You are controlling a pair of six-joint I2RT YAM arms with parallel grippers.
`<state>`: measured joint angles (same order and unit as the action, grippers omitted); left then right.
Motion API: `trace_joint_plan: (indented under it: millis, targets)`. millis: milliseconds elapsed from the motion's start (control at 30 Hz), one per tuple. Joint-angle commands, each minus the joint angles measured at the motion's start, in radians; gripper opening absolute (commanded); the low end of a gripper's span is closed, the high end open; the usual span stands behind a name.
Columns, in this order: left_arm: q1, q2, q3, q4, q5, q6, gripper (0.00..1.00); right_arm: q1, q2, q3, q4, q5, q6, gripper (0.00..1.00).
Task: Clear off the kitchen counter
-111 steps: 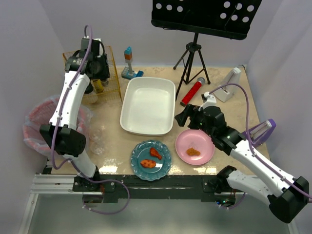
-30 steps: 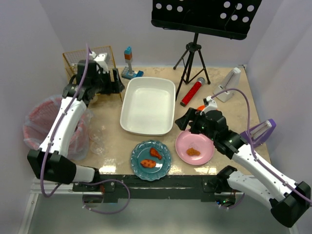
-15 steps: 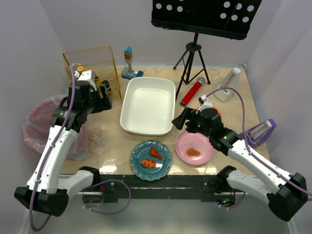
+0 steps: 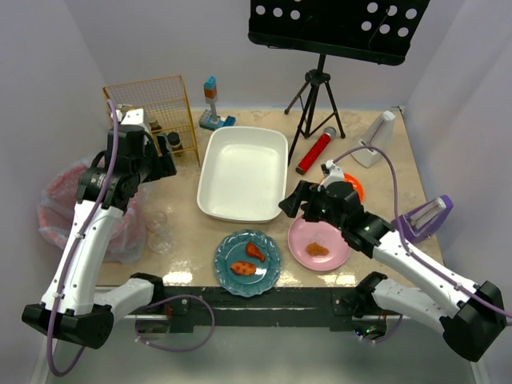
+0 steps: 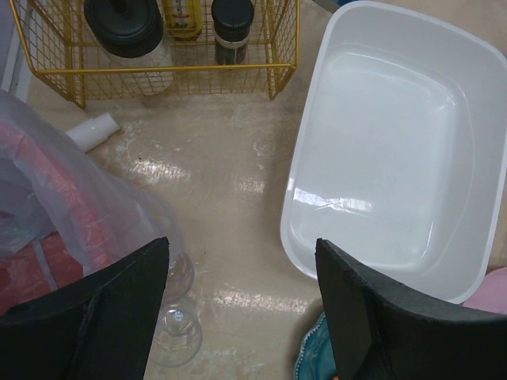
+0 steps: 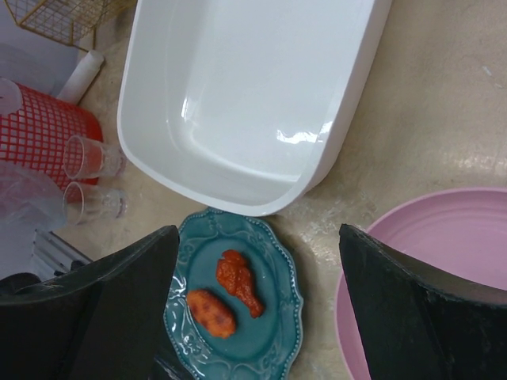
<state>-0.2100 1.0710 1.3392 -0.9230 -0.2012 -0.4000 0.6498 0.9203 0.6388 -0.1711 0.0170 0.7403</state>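
Observation:
The beige kitchen counter [image 4: 184, 232] holds a white tub [image 4: 244, 172], a teal plate [image 4: 247, 262] with two pieces of fried chicken, a pink plate [image 4: 318, 244] with one piece, two clear glasses [image 4: 158, 230] and a red microphone [image 4: 317, 150]. My left gripper [image 4: 162, 165] is open and empty, high over bare counter between the wire basket [image 4: 156, 108] and the tub; in the left wrist view [image 5: 242, 261] the tub [image 5: 396, 150] lies to its right. My right gripper [image 4: 290, 204] is open and empty above the tub's near corner; in the right wrist view [image 6: 257, 253] the teal plate [image 6: 238, 301] lies below it.
The wire basket holds bottles and jars [image 5: 232, 24]. A red waste basket in a plastic bag [image 4: 60, 208] stands off the left edge. A tripod [image 4: 316, 96], a block toy [image 4: 210, 104], a white dispenser [image 4: 376, 140] and a purple tool [image 4: 424, 214] stand at the back and right.
My left gripper has drawn back out of the wire basket and now hangs nearer the front. My right gripper has shifted slightly left toward the teal plate.

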Motion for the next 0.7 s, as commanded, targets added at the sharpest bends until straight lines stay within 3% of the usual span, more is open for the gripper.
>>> trace_joint_plan:
  millis: [0, 167, 333, 500, 667]
  targets:
    - [0.004, 0.026, 0.092, -0.028, -0.009, 0.036, 0.79, 0.077, 0.043, 0.111, 0.044, 0.038, -0.025, 0.87]
    - [0.03, 0.076, 0.172, -0.042, -0.026, 0.076, 0.8, 0.267, 0.213, 0.286, 0.074, 0.127, -0.033, 0.86]
    - [0.161, 0.112, 0.227, -0.017, 0.062, 0.115, 0.82, 0.442, 0.481, 0.481, 0.152, 0.158, -0.012, 0.86]
    - [0.187, 0.133, 0.273, 0.003, 0.089, 0.107, 0.82, 0.487, 0.731, 0.655, 0.272, 0.1, 0.028, 0.87]
    - [0.187, 0.145, 0.316, 0.01, 0.12, 0.102, 0.82, 0.51, 0.966, 0.866, 0.262, 0.078, 0.04, 0.86]
